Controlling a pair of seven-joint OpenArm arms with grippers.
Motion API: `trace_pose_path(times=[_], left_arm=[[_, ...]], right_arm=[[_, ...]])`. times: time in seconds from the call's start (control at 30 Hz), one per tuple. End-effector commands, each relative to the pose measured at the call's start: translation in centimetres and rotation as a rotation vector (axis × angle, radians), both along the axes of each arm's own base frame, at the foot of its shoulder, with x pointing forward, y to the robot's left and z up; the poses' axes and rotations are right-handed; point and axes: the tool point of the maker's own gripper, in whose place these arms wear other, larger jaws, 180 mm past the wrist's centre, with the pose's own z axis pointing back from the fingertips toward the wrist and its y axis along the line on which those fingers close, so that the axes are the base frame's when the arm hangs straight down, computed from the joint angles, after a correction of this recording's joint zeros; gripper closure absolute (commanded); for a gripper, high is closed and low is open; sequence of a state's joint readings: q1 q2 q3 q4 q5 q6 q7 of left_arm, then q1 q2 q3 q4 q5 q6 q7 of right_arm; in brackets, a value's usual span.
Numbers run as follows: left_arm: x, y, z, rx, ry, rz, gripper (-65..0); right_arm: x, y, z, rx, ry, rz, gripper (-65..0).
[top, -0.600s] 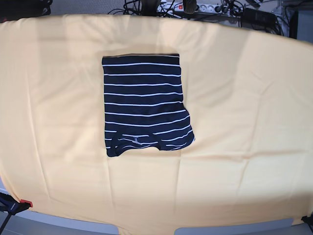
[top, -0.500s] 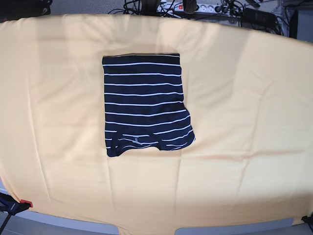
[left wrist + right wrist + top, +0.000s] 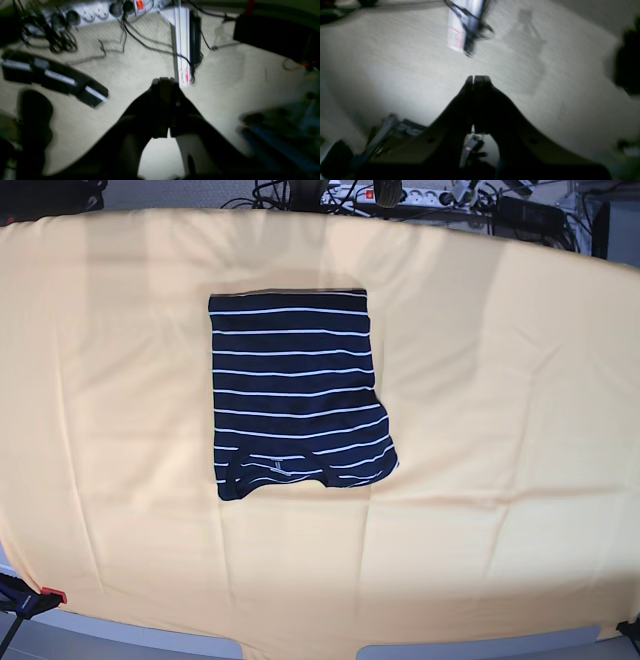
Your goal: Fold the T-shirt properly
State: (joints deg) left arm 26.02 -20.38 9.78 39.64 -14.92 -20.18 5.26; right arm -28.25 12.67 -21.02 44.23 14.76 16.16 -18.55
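While both tools (image 3: 165,83) (image 3: 476,80) stay pressed together, the T-shirt (image 3: 295,390) lies folded, long axis near-to-far

T-shirt (image 3: 295,390) navy, thin white stripes; cloth (image 3: 500,430) plain yellow-orange

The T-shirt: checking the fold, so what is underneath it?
The T-shirt lies folded flat on the yellow-orange cloth, which shows on every side. The cloth directly beneath and the shirt's lower layers are covered, so anything else there cannot be seen.
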Motion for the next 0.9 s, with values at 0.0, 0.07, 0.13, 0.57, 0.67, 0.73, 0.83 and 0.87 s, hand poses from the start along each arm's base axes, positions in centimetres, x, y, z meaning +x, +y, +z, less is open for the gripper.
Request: trace_pose_path(times=[0.0,0.07,0.13,0.57,0.67,0.73,0.83,0.87], left_arm=[[-0.8,0.0,-0.1,0.014,-0.006,-0.025,0.0],[-0.8,-0.2,-0.5,0.049,-0.039,-0.06,0.0],[-0.6,-0.7,-0.8,0.058,-0.07,-0.064,0.0],[0.8,-5.1,-2.0,0.049,-0.111,0.107,0.0],[1.2,-4.5,-2.2,0.063,-0.105,0.148,0.0],[1.1,-4.3,-2.3,0.066,-0.103,0.146,0.0],[1.1,-4.3,-2.2,0.066,-0.102,0.147,0.0],[1.1,-4.3,-2.2,0.066,-0.102,0.147,0.0]], right_arm=[[0.0,-0.3,-0.2,-0.009,0.0,0.001,0.0],[1.1,0.4,-0.8,-0.004,-0.008,-0.014,0.0],[2.5,0.8,-1.2,0.001,-0.034,-0.028,0.0],[5.4,2.0,-2.0,-0.015,-0.106,0.01,0.0],[5.4,1.9,-2.1,-0.024,-0.106,0.012,0.0],[5.4,1.9,-2.1,-0.024,-0.106,0.012,0.0],[5.5,1.9,-2.1,-0.024,-0.108,0.012,0.0],[5.6,1.9,-2.1,-0.024,-0.109,0.012,0.0]])
